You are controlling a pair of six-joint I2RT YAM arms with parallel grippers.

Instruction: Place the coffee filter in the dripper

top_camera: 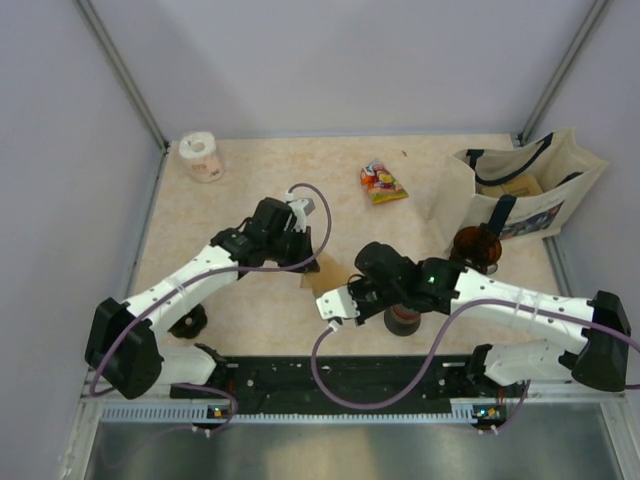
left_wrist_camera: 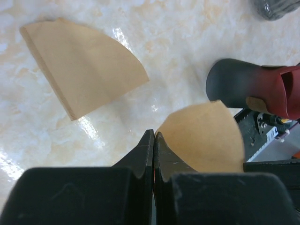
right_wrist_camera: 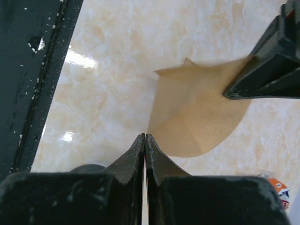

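The left claw point(left_wrist_camera: 153, 138) is shut tight. It pinches one edge of the filter point(left_wrist_camera: 206, 136). The right claw point(right_wrist_camera: 144, 140) is shut tight too. The other corner of the filter sits right at its tips, so it looks pinched there as well. Both claws hold the same brown paper up over the middle of the table point(top_camera: 250, 160), toward the near edge.

A second filter point(left_wrist_camera: 84, 65) lies flat on the table just beside them. Nobody is touching it. A black cup point(left_wrist_camera: 234, 86) stands under the right arm.

The dripper point(top_camera: 476, 247) stands near the right edge of the table, next to the bag point(top_camera: 540, 190). It is well apart from the held filter, and I can see no paper in it.

I think this is the picking-up step, maybe a pass from one claw to the other. Next, one claw should let go. The other must carry the paper to the dripper and put it in, point down. The paper is thin and floppy, so it may bend or slip.
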